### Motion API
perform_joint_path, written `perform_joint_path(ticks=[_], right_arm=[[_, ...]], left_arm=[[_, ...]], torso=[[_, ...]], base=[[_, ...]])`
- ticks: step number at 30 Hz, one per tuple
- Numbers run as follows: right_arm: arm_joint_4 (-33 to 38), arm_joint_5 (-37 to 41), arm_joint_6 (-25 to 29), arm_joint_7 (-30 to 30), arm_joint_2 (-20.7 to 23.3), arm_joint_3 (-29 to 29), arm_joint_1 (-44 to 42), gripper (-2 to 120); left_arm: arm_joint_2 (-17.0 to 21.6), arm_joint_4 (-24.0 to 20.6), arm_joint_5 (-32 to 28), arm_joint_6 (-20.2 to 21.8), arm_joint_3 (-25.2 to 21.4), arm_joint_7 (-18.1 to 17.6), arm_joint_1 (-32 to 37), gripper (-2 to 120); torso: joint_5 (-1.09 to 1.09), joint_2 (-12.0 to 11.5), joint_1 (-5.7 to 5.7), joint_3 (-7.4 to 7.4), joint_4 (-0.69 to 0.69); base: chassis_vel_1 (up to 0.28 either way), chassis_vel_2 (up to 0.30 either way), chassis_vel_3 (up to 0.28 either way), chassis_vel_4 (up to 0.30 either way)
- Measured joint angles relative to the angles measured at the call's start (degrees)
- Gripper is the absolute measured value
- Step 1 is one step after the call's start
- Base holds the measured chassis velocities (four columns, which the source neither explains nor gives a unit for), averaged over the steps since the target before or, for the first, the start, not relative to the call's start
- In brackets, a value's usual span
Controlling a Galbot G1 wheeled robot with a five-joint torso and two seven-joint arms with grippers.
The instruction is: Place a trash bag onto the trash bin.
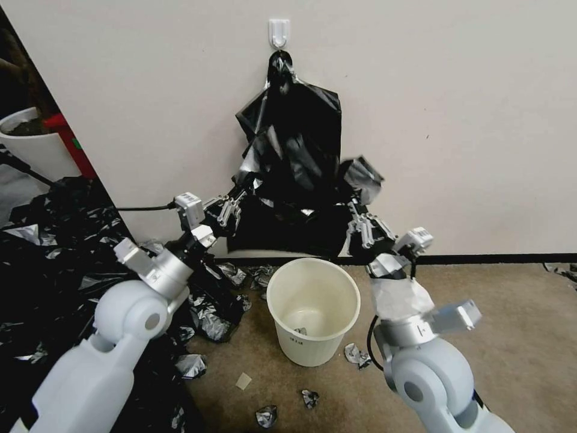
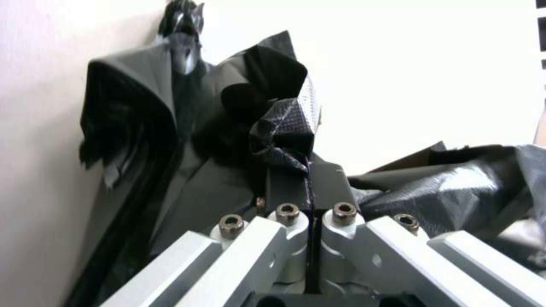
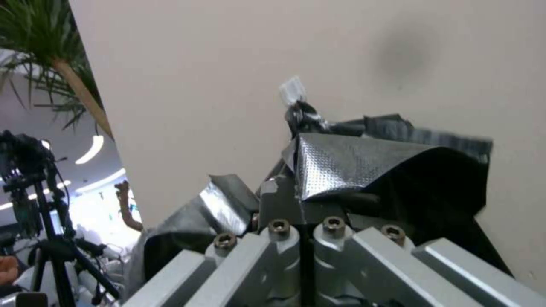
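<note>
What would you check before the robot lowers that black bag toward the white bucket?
1. Left gripper shut on the trash bag: ok, plastic is pinched between its fingers.
2. Right gripper shut on the bag's other side: ok.
3. Bag free of the sheaf of bags hanging from the wall hook: cannot tell, black overlaps black.
4. Bag mouth spread open: cannot tell.
5. Trash bin upright below the grippers: ok.
6. Bin bare of a liner: ok, though a small scrap lies inside.
</note>
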State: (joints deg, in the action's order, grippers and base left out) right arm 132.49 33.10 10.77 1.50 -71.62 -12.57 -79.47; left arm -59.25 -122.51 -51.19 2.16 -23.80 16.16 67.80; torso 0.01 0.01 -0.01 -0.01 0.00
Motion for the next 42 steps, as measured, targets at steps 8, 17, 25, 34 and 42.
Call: perform_joint_path(ticks=[8, 17, 25, 34, 42], right_arm=[[-6.01, -0.61, 0.07, 0.02, 0.34, -0.35, 2.55, 0], [-11.90, -0.76, 2.06, -1.06, 0.20, -1.78, 4.60, 0], [-19.38, -1.96, 5.47, -1.39, 0.65, 0.00, 5.34, 0], [-24.14, -5.25, 7.96, 1.27, 1.25, 2.59, 4.77, 0], [-23.86, -7.27, 6.96, 5.05, 3.89, 3.73, 4.03, 0]], left_arm=[[-4.78, 4.37, 1.23, 0.71, 3.69, 0.15, -1.31, 0], [-9.73, 9.34, 2.01, -0.44, 5.95, 0.69, -0.13, 0], [-13.13, 15.54, 5.15, -3.92, 6.92, 1.35, 2.04, 0], [-14.87, 20.62, 7.73, -5.66, 8.19, 2.03, 5.83, 0], [-16.05, 19.22, 9.17, -5.51, 10.88, 0.36, 8.92, 0]], torso=[[-0.01, 0.00, 0.00, 0.01, 0.00], [-0.01, 0.00, 0.00, 0.01, 0.00], [-0.01, 0.00, 0.00, 0.01, 0.00], [-0.01, 0.00, 0.00, 0.01, 0.00], [0.00, 0.00, 0.00, 0.01, 0.00]], base=[[0.000, 0.000, 0.000, 0.000], [0.000, 0.000, 0.000, 0.000], [0.000, 0.000, 0.000, 0.000], [0.000, 0.000, 0.000, 0.000], [0.000, 0.000, 0.000, 0.000]])
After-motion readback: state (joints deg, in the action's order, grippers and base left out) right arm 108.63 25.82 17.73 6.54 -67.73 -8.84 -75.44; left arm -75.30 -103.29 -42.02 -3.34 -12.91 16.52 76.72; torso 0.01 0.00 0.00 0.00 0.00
